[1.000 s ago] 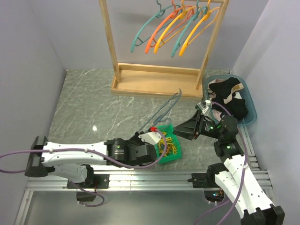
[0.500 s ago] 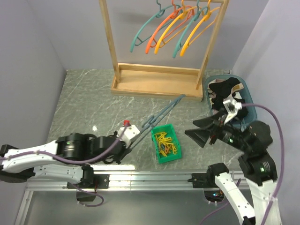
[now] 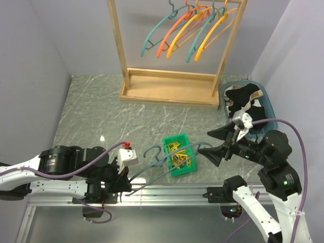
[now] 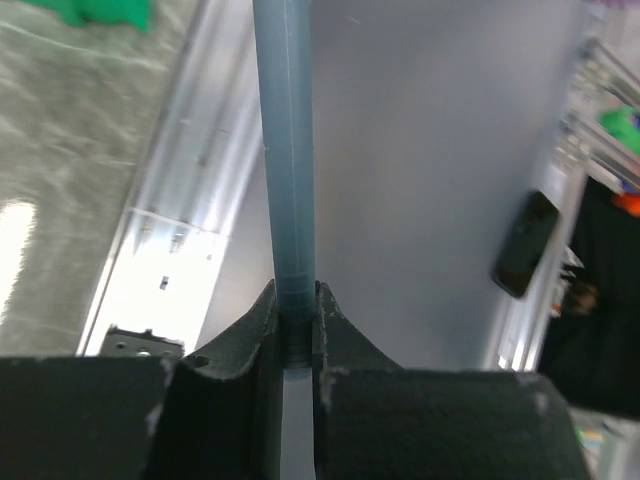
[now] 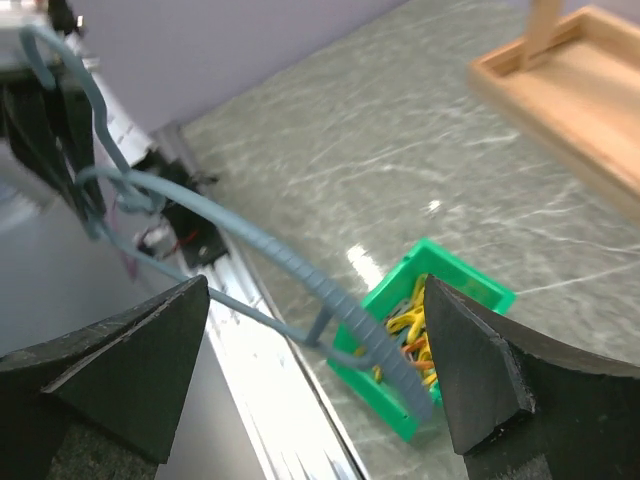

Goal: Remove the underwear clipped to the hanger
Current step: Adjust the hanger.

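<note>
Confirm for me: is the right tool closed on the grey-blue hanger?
No: the right tool stands wide open in its wrist view, and only the left tool clamps the grey-blue hanger.

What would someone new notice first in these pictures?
A bare grey-blue plastic hanger juts over the table's near edge, clamped in the left tool. The right tool gapes wide beside the small green plastic bin of yellow pegs. Black cloth underwear lies in the blue plastic basket at far right.

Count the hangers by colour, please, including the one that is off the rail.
Teal hangers: 2
Orange hanger: 1
Yellow hangers: 2
Grey-blue hanger, in the left claw: 1
Total: 6
</note>
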Robot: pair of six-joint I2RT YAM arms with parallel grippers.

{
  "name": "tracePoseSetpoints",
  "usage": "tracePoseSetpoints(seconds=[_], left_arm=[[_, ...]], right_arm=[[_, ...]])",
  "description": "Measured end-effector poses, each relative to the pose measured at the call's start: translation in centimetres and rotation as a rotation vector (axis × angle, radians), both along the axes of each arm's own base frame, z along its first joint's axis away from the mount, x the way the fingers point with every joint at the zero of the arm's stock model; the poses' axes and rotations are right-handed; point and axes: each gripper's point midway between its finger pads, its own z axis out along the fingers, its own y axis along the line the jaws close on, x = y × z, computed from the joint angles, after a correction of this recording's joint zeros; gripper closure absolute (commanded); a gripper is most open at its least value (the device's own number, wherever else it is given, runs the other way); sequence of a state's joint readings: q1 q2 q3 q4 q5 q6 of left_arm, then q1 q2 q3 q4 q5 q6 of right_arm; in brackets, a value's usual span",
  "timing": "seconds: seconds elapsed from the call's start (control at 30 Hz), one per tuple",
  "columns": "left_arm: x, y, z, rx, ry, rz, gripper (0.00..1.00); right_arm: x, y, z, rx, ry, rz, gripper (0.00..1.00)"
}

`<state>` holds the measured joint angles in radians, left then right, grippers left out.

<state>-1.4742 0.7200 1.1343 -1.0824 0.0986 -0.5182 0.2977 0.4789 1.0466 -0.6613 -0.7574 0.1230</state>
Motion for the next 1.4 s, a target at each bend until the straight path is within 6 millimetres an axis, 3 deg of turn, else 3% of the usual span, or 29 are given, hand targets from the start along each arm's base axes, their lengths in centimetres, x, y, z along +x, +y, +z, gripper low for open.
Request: tracePoseSetpoints(seconds=[0.27,0.4,0.53,0.6,0.67,0.73,0.8,0.83,0.9,0.93,1.0,1.17,1.27,1.4], left_arm=[[-2.2,1.1,1.2,-0.059,0.067,-0.1,0.99],[-2.9,1.3,1.1,-0.05,0.089,-0.133,0.99],[-3.2,1.5,1.3,-0.055,0.099,-0.153,0.99],[-3.2,1.9,1.3,-0.058,0.095,-0.155,0.99],[-3.3,2.4,1.5,-0.071,0.088,-0.157,0.99],[-3.2,2.8,2.3,-0.098,0.074,-0.156,0.98],[-2.7,3.4,2.5,-0.1,0.055,-0.135,0.83],[-2.4,3.6,2.4,-0.098,0.043,-0.121,0.56],[-1.7,3.6,2.3,-0.092,0.017,-0.088,0.33],[-1.1,3.6,2.2,-0.088,-0.002,-0.055,0.14],[0.5,3.7,2.1,-0.075,-0.039,0.036,0.03],[6.4,5.7,2.8,-0.043,-0.153,0.41,0.01],[9.5,7.8,5.7,-0.138,-0.18,0.654,0.01],[11.6,10.6,8.2,-0.304,-0.173,0.837,0.01]], right_arm=[[-3.0,2.0,-1.4,-0.066,-0.013,0.228,0.04],[-4.5,2.5,-1.9,-0.087,-0.018,0.32,0.12],[-5.2,3.4,-2.5,-0.101,0.016,0.411,0.36],[-5.5,3.9,-3.0,-0.111,0.055,0.456,0.42],[-5.8,4.3,-3.5,-0.122,0.091,0.5,0.6],[-6.2,4.6,-4.0,-0.133,0.119,0.536,1.0],[-7.3,4.8,-3.9,-0.124,0.143,0.601,1.0],[-7.5,4.8,-3.9,-0.121,0.148,0.612,1.0],[-7.7,4.8,-3.8,-0.119,0.147,0.621,1.0],[-7.6,4.8,-3.9,-0.122,0.149,0.617,1.0],[-7.3,4.7,-4.2,-0.138,0.159,0.592,1.0],[-5.0,4.6,-3.8,-0.177,0.147,0.461,1.0],[-2.5,4.4,-2.9,-0.192,0.126,0.327,1.0],[0.8,4.4,-1.5,-0.19,0.112,0.168,1.0]])
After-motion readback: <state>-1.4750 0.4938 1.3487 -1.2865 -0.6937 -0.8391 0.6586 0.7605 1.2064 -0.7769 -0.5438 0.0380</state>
